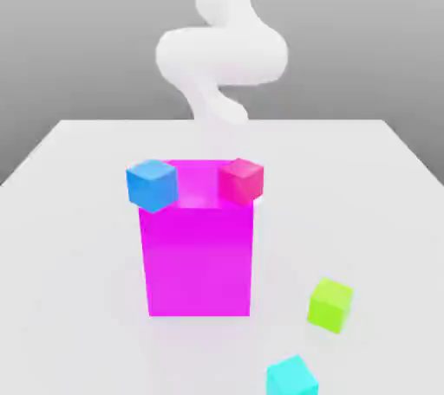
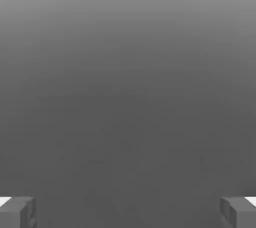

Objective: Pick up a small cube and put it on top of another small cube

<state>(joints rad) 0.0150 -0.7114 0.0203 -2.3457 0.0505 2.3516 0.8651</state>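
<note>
- Two fingertips (image 2: 17,212) of my tool (image 2: 128,213) sit at opposite edges of the hand view, spread wide with nothing between them, facing a plain grey backdrop.
- My white arm (image 1: 221,55) rises behind the tabletop (image 1: 78,237) in the exterior view, curling above the far edge.
- My target, the lime-green cube (image 1: 329,305), rests on the tabletop near the front, toward the exterior view's right, well apart from my arm.
- The cyan cube (image 1: 291,378) lies just in front of the green one, slightly to the exterior view's left, the two not touching.
- The large magenta block (image 1: 198,255) stands mid-tabletop, upright.
- A blue cube (image 1: 153,184) is at the block's upper corner on the exterior view's left; a pink-red cube (image 1: 241,180) is at the upper corner on the right.
</note>
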